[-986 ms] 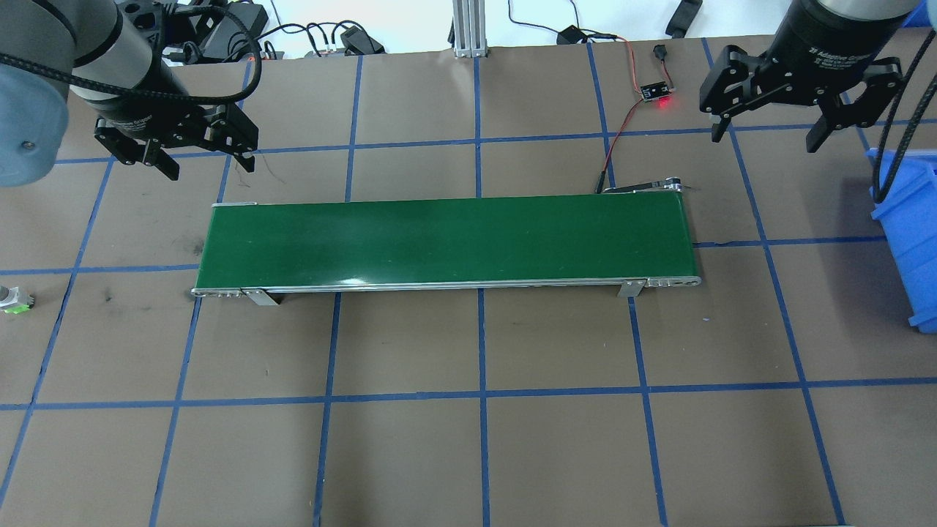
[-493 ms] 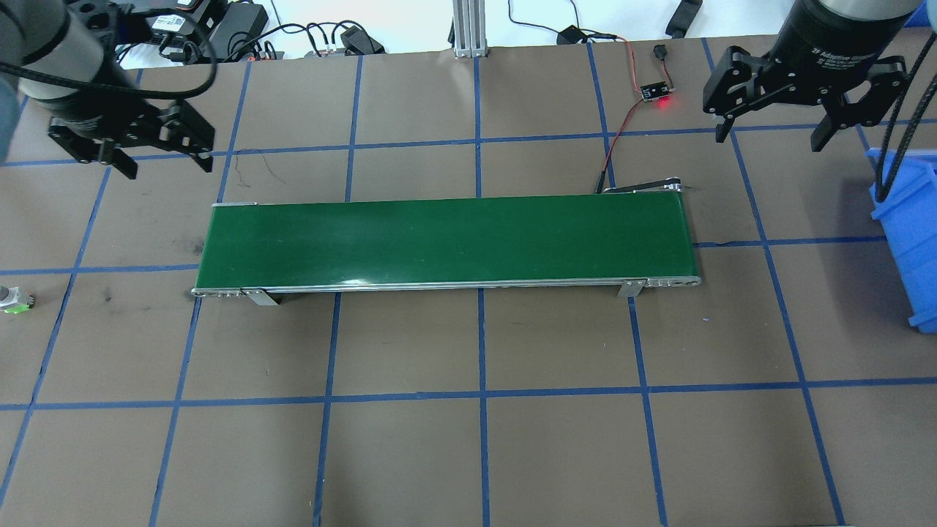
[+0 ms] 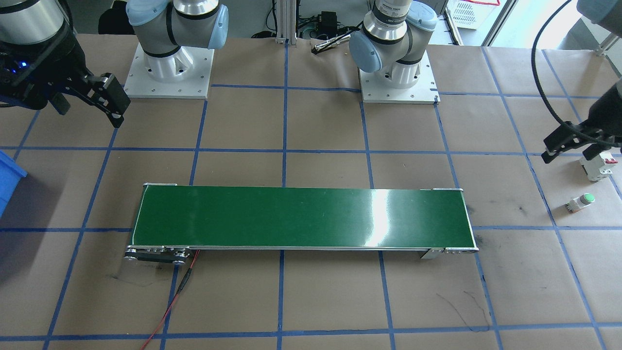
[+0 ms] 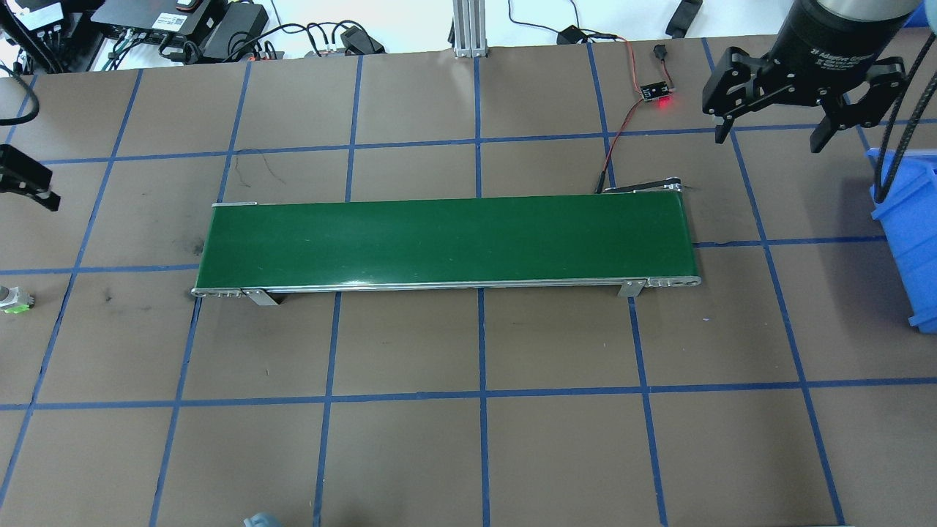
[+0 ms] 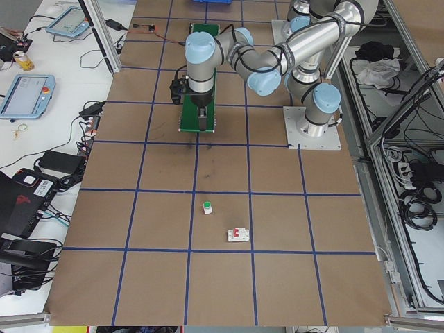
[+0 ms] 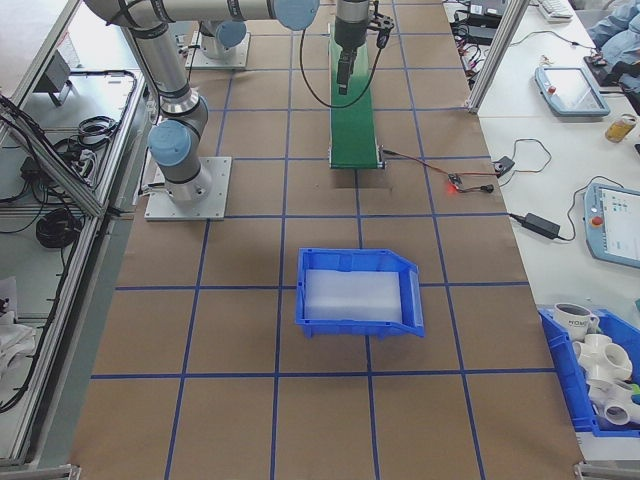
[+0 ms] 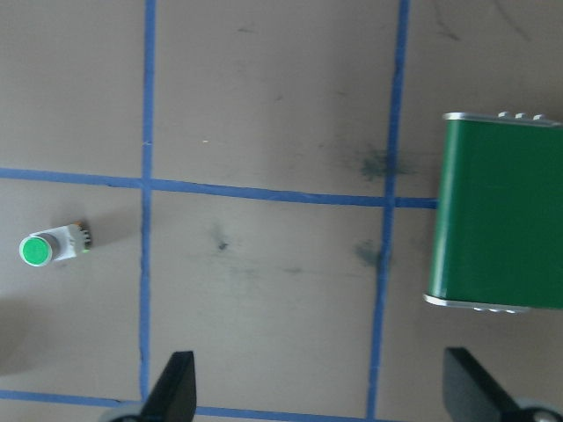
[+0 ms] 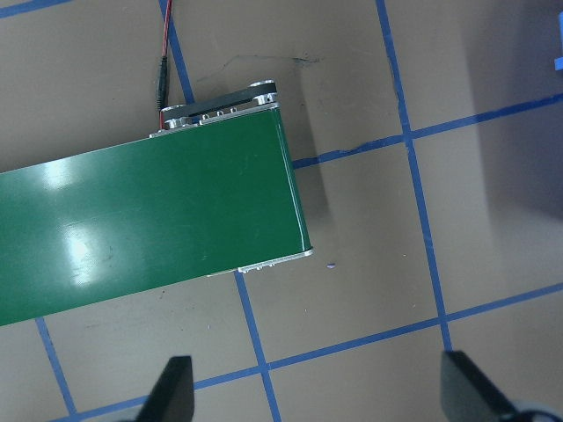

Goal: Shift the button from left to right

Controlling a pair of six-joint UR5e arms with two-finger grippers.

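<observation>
- Jaws of both grippers stand spread with nothing between them, as both wrist views show.
- Front-facing view: left gripper (image 3: 576, 148) hangs at the right edge, above the worktop (image 3: 311, 306), just beside a white circuit breaker (image 3: 598, 165) with a red tab. The button (image 3: 581, 202) lies on its side a little nearer the camera, apart from the breaker and well clear of the green conveyor belt (image 3: 301, 218). Right gripper (image 3: 87, 104) is at upper left; a blue bin (image 3: 7, 182) corner shows at the left edge. A red-black wire (image 3: 175, 301) trails from the belt's near-left end.
- Overhead view: only one finger of the left gripper (image 4: 25, 179) shows at the left edge. Button (image 4: 15, 300) sits at the far left edge, partly cut off. Right gripper (image 4: 772, 135) hovers at upper right, near the blue bin (image 4: 908, 241) and a small board with a red light (image 4: 656, 92).
- Left side view: button (image 5: 207, 207) and breaker (image 5: 238, 235) lie apart on open paper, nothing between them and the belt (image 5: 201, 104).
- Right side view: bin (image 6: 358, 292) stands past the belt (image 6: 355, 110) end.
- Left wrist view: button (image 7: 51, 248) at left, cap toward the left edge; belt end (image 7: 497, 215) at right, bare paper and blue tape lines between them.
- Right wrist view: belt end (image 8: 149, 220) below, wire (image 8: 167, 61) at its corner.
</observation>
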